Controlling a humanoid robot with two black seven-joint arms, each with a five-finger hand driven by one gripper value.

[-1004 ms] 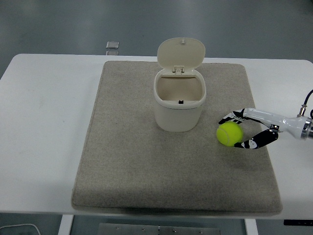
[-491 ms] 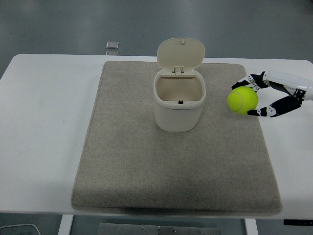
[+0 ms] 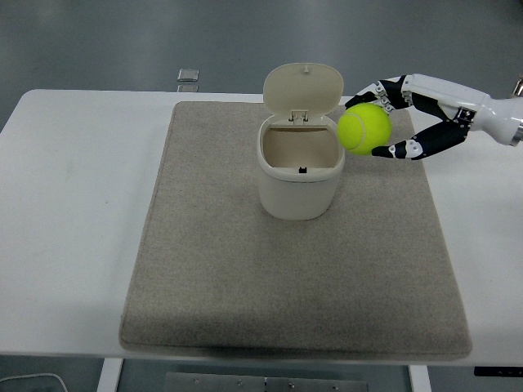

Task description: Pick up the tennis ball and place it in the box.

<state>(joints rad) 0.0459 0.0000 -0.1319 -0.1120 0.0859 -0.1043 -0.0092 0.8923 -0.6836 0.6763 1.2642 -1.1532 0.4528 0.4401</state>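
White table on grey floor

Table (image 3: pixel 73 204) carries a beige mat (image 3: pixel 245 278) across its centre; a small square floor plate (image 3: pixel 188 76) lies beyond the far edge.

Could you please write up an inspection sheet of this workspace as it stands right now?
Surface: white table carrying a grey felt mat.
Job's things: yellow-green tennis ball held in the air beside the rim of the cream plastic box, whose hinged lid stands open.
Clutter: small grey square object beyond the table's far edge.
Grippers: right hand grasps the ball; left hand not in view.
Cables: thin white cable on the floor at the bottom-left corner of the view.
Surroundings: dark grey floor.
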